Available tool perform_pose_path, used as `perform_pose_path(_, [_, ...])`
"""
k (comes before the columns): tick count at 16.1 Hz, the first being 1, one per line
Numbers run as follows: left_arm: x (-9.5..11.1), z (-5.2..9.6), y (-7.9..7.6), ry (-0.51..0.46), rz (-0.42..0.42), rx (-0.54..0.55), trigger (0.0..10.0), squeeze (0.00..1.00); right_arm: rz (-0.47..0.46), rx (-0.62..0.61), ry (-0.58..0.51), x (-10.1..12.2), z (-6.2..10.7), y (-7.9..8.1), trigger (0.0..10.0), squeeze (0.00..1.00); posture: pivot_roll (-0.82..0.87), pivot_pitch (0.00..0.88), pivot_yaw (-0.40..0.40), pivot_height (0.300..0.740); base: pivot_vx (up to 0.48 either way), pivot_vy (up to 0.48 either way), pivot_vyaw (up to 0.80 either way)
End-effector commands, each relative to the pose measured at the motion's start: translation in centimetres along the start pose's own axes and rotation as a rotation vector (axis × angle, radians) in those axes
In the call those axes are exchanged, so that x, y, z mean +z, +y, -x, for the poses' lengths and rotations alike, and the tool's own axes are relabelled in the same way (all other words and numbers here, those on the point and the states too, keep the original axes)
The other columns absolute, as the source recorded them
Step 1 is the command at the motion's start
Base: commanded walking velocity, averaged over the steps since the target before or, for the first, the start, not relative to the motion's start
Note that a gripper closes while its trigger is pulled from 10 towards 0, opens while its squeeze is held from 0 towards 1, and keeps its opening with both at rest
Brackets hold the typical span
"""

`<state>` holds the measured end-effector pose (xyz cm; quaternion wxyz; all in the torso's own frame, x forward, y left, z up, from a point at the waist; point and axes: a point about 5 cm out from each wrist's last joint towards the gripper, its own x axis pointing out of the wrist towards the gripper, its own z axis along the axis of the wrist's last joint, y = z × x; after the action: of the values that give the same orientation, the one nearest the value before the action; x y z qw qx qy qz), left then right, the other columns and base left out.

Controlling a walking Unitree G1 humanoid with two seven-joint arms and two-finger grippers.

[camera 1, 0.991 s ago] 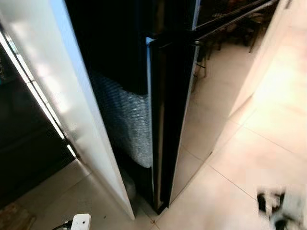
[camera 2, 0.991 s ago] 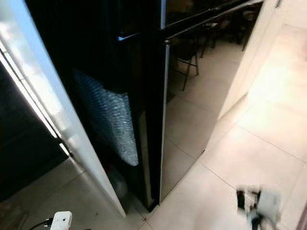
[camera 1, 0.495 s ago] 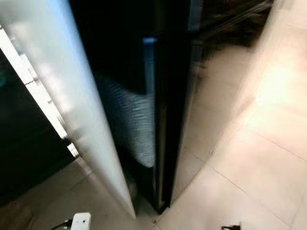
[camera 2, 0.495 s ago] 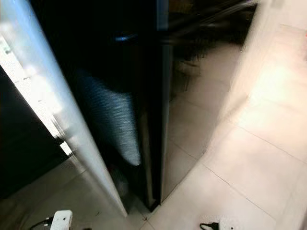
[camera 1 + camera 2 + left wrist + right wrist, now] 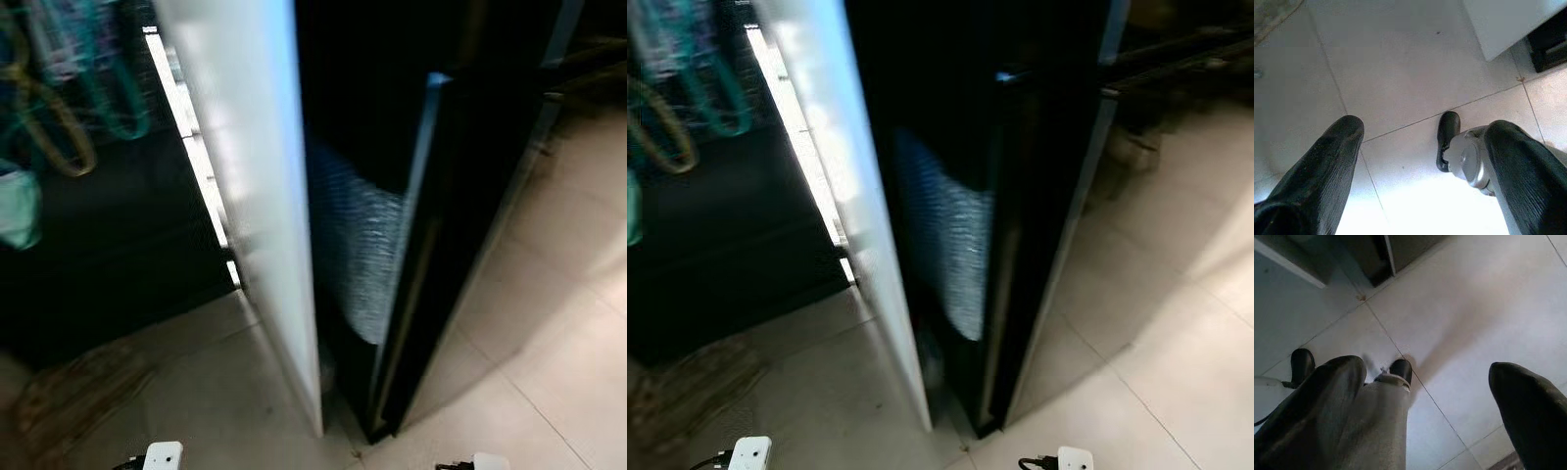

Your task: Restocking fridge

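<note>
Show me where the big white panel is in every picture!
Left eye view: the white panel stands upright in the middle, left of the black fridge.
Right eye view: the same, slightly further left.
Left wrist view: its bottom corner sits close beside the fridge's foot.
Right wrist view: its bottom edge is dim, again beside the fridge's foot.
Shared landmark: the black fridge's bottom corner.

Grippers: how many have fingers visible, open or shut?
2. Left gripper hangs open over the floor tiles near the white panel; right gripper hangs open over tiles by the black fridge base.
</note>
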<state>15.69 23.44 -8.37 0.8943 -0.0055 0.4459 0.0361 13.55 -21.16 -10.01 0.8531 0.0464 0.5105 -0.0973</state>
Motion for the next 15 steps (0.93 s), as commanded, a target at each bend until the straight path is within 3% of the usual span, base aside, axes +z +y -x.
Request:
perform_pose_path(1, [0.01,0.05,0.36,0.002,-0.005,0.012,10.0,0.0,-0.008,0.0,0.01,-0.15,-0.01,0.16,10.0,0.0,0.0,0.0,0.034,0.74,0.0,0.0,0.8])
perform_pose_path(15, [0.41,-0.19,-0.22,-0.009,0.039,0.02,10.0,0.0,-0.012,0.002,-0.006,0.64,-0.05,-0.58,10.0,0.0,-0.01,0.0,-0.011,0.74,0.0,0.0,0.8])
